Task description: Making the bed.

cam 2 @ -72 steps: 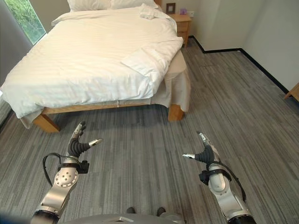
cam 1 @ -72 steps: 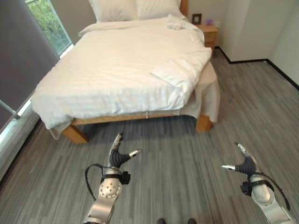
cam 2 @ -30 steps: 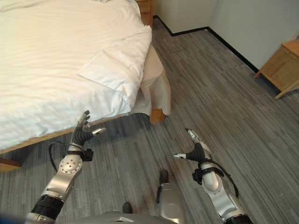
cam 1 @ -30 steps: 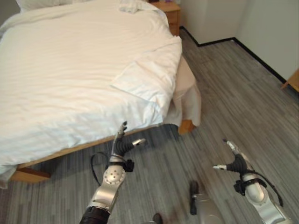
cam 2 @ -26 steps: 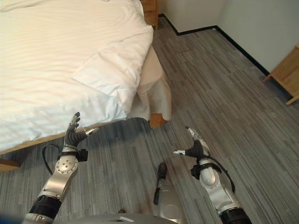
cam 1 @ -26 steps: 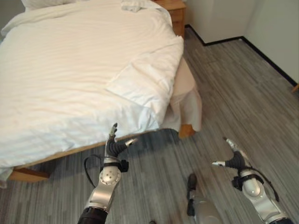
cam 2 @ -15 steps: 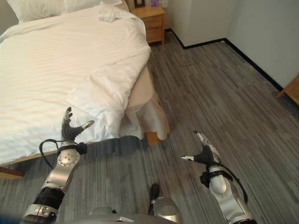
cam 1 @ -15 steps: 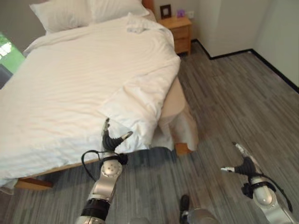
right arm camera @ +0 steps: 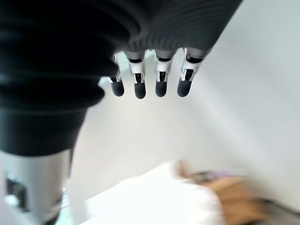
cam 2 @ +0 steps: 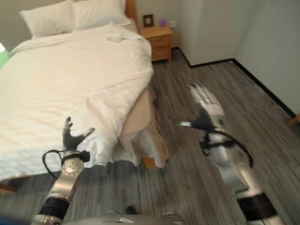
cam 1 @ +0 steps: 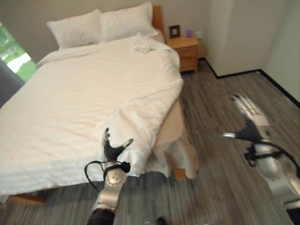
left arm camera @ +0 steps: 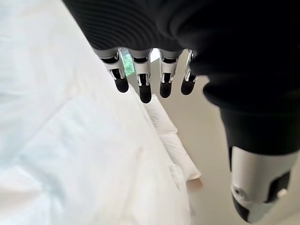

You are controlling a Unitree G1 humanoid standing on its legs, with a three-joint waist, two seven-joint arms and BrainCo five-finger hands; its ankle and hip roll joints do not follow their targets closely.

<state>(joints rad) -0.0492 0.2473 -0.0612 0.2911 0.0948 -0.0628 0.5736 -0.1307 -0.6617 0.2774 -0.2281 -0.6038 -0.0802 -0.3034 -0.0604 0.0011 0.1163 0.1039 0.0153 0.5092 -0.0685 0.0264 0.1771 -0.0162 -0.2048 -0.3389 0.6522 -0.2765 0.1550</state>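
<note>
The bed [cam 1: 56, 126] is seen from its foot-end corner, covered by a white duvet [cam 1: 93, 98]. Two white pillows [cam 1: 103, 26] are propped side by side at the headboard, and a small crumpled white cloth [cam 1: 144, 43] is lying on the duvet near the head end, on the side of the nightstand [cam 1: 185, 49]. The near corner of the duvet [cam 2: 101, 129] is folded back on itself and rumpled, so that a beige bed skirt [cam 2: 140, 126] is left exposed along the side and at the corner, hanging toward the grey plank floor [cam 1: 225, 178].

The left hand [cam 1: 112, 151] is raised just in front of the folded-back corner, palm facing inward. Its fingers [left arm camera: 140, 84] are seen straight and spread, thumb held apart, nothing gripped. Whether the duvet is touched cannot be told; in the left wrist view the fingers are seen above the white fabric.

The right hand [cam 2: 206, 112] is held up over the floor, well apart from the bed, on the nightstand side. It is motion-blurred in the head views; in the right wrist view its fingers [right arm camera: 161, 79] are seen extended and apart, nothing held.

A small dark frame [cam 1: 174, 31] and a purple item [cam 1: 188, 33] are placed on the nightstand by the wall.
</note>
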